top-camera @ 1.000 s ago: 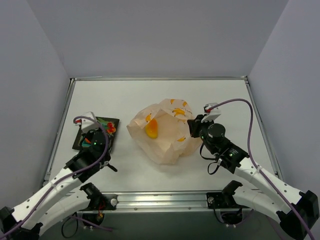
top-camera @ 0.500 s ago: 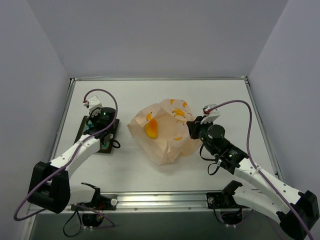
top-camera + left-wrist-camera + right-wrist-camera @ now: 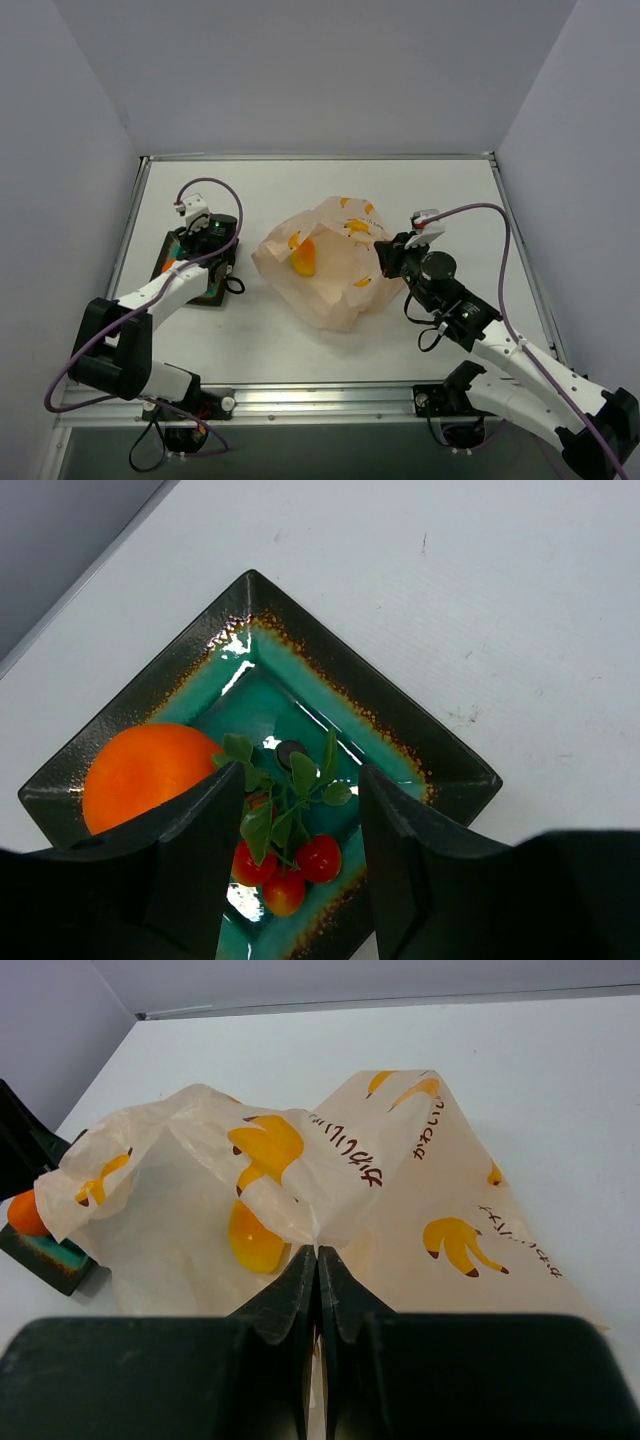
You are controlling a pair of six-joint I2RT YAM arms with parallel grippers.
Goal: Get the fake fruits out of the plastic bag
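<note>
The peach plastic bag [image 3: 335, 275] printed with bananas lies mid-table. A yellow lemon-like fruit [image 3: 303, 258] shows through it, also seen in the right wrist view [image 3: 252, 1242]. My right gripper [image 3: 318, 1252] is shut on a fold of the bag [image 3: 400, 1190] at its right side [image 3: 384, 262]. My left gripper [image 3: 300, 785] hangs open over the teal dish [image 3: 440, 770]. In the dish lie an orange ball [image 3: 140, 775] and red berries [image 3: 290, 865] with green leaves. The berries sit below the gap between the fingers, loose.
The teal dish [image 3: 212, 295] stands at the table's left, near the left wall. The orange ball [image 3: 24, 1214] and a dish corner [image 3: 50, 1260] peek out past the bag's left edge. Grey walls ring the white table.
My left arm moved farther over the dish, then its jaws parted. The berries now lie in the dish. My right gripper kept its pinch on the bag.
</note>
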